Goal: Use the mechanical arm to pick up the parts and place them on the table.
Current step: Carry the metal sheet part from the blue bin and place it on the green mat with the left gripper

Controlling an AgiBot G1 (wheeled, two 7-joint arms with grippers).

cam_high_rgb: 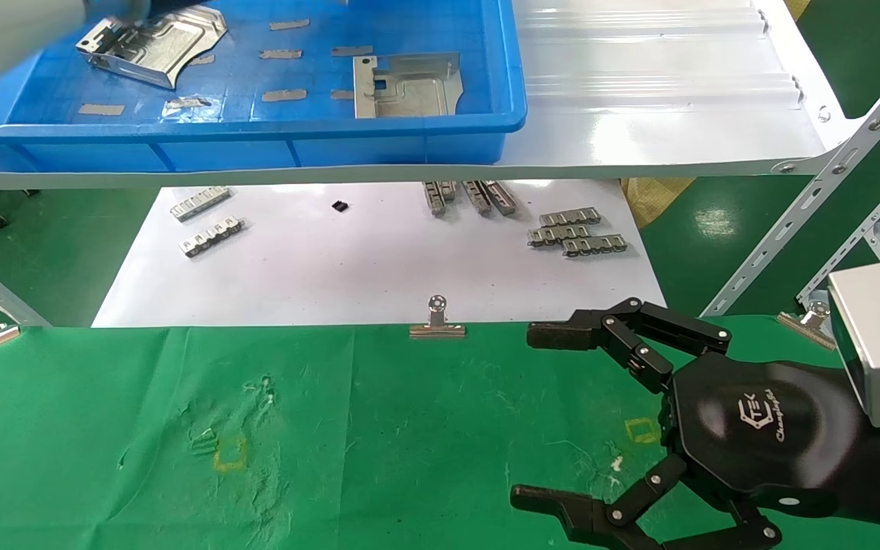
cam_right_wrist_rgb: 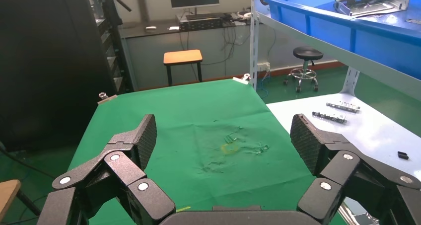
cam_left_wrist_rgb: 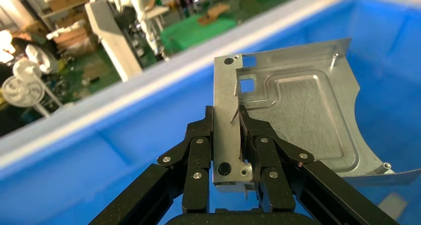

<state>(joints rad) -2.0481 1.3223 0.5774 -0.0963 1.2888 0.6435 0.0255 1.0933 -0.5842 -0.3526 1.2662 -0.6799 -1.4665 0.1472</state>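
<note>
Blue bin (cam_high_rgb: 409, 141) walls hem the parts; green table (cam_high_rgb: 379, 428) lies open.

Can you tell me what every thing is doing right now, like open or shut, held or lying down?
Left end effector: shut on one part's rim, inside the blue bin.
Held part: gripped at its edge, tilted.
Second part: lying flat in the blue bin, untouched.
Right end effector: open, empty, over the green table.
Binder clip: clamped on the cloth edge.
Grey strips: lying loose on the white sheet.
</note>
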